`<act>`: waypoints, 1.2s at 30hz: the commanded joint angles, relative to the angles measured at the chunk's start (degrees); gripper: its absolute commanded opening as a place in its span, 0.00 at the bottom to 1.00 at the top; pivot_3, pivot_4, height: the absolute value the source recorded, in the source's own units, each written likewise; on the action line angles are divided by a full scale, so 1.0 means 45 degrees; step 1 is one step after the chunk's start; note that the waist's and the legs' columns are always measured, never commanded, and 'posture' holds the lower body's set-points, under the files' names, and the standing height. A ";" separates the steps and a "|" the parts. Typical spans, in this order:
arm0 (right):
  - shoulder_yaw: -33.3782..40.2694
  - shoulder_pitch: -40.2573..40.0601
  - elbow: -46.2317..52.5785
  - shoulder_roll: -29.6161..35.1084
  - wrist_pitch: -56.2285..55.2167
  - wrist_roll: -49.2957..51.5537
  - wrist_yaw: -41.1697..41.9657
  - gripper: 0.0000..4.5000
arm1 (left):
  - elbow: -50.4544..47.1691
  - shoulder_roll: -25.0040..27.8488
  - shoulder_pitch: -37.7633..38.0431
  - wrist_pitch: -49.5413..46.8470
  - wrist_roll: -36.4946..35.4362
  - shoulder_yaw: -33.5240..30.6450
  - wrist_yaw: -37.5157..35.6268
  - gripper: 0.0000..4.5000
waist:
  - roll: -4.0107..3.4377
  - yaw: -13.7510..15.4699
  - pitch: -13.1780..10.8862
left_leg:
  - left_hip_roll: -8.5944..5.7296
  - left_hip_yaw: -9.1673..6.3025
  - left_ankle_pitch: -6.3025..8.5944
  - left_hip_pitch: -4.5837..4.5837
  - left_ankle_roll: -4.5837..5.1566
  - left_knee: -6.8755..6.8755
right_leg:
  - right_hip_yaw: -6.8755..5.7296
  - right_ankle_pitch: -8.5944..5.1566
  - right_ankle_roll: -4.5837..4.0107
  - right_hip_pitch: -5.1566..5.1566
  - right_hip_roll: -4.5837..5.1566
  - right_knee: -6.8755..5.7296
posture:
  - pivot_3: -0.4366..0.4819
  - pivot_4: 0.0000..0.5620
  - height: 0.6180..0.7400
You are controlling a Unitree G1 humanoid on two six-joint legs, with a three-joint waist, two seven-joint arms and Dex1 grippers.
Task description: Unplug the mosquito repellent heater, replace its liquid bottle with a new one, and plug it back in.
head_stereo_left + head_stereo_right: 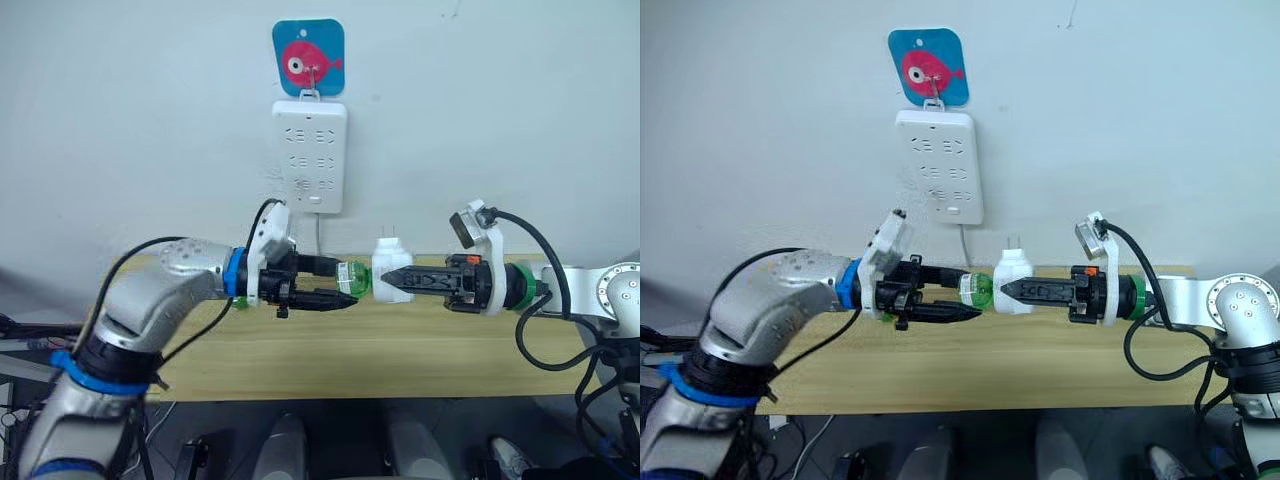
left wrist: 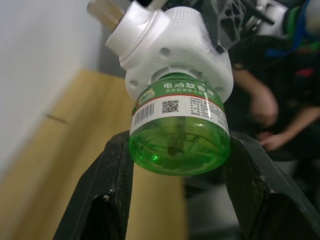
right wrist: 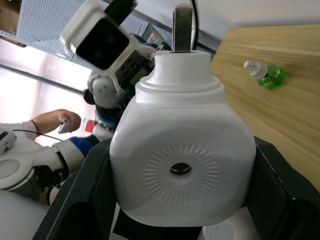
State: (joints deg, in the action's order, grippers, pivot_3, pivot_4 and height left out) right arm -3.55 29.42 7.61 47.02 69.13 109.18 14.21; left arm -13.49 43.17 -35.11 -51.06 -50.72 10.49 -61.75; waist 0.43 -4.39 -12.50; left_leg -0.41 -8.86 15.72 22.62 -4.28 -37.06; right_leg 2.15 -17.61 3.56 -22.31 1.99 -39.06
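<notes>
Heater (image 1: pixel 388 266) held in mid-air above wooden table (image 1: pixel 400 350), unplugged, prongs up, clamped by right gripper (image 1: pixel 398 281). Left gripper (image 1: pixel 348 286) closed round green liquid bottle (image 2: pixel 179 131), which sits in heater's underside. Spare green bottle (image 3: pixel 265 74) stands on table. Power strip (image 1: pixel 310 155) hangs on wall.

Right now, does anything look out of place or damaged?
Nothing looks damaged or spilled. One small green bottle stands upright on the wooden table, apart from the heater, which both end effectors hold in the air.
</notes>
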 commanded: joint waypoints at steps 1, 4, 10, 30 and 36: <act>0.0318 0.0181 0.0413 0.0081 0.0136 0.0361 0.0447 0.67 | 0.0559 -0.0282 -0.0318 -0.0874 -0.0042 -0.0737 0.0887 0.50 | 0.0000 -0.0080 0.0000 | 0.0000 0.0001 -0.0001 0.0000 -0.0002 0.0002 | 0.0001 0.0000 -0.0001 -0.0001 0.0000 0.0000 | 0.43 0.34 1.00; 0.0340 0.0155 0.0416 0.0096 0.0139 0.0319 0.0485 0.67 | 0.0263 -0.0500 0.0035 0.0296 0.0699 -0.0829 0.0535 0.50 | 0.0000 -0.0113 0.0000 | 0.0007 0.0009 -0.0007 -0.0002 -0.0012 0.0003 | 0.0006 0.0000 -0.0002 -0.0005 -0.0001 0.0003 | 0.42 0.34 1.00; 0.0401 0.0077 0.0409 0.0118 0.0146 0.0315 0.0508 0.67 | -0.0589 -0.0388 0.1644 0.3472 0.2451 -0.0639 -0.0649 0.98 | -0.0001 -0.0084 0.0000 | 0.0015 0.0041 -0.0005 -0.0017 -0.0009 0.0012 | 0.0040 0.0000 -0.0003 -0.0007 -0.0005 0.0002 | 0.42 0.35 1.00; 0.0453 0.0139 0.0326 0.0132 0.0200 0.0285 0.0565 0.67 | 0.1165 -0.3261 0.3345 1.7051 0.7278 -0.0940 -0.0448 1.00 | -0.0001 0.0257 0.0001 | -0.0001 0.0059 0.0000 -0.0006 0.0000 0.0001 | 0.0050 0.0003 -0.0003 -0.0006 0.0023 0.0008 | 0.42 0.35 1.00; 0.0449 0.0180 0.0302 0.0128 0.0192 0.0300 0.0527 0.67 | 0.1205 -0.3079 0.3406 1.7373 0.7232 -0.0639 -0.0811 1.00 | -0.0001 0.0247 0.0001 | -0.0001 0.0057 0.0000 -0.0009 0.0000 0.0001 | 0.0048 0.0003 -0.0003 -0.0006 0.0020 0.0002 | 0.42 0.35 1.00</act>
State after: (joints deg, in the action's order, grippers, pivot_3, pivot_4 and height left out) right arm -3.06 29.48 7.67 47.24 70.10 109.10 15.43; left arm -6.68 29.05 -19.78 25.94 -17.38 7.46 -65.33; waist 0.43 -3.27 -12.50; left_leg -0.41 -8.60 15.72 22.58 -4.28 -37.05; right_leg 2.37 -17.59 3.54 -22.34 2.08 -39.05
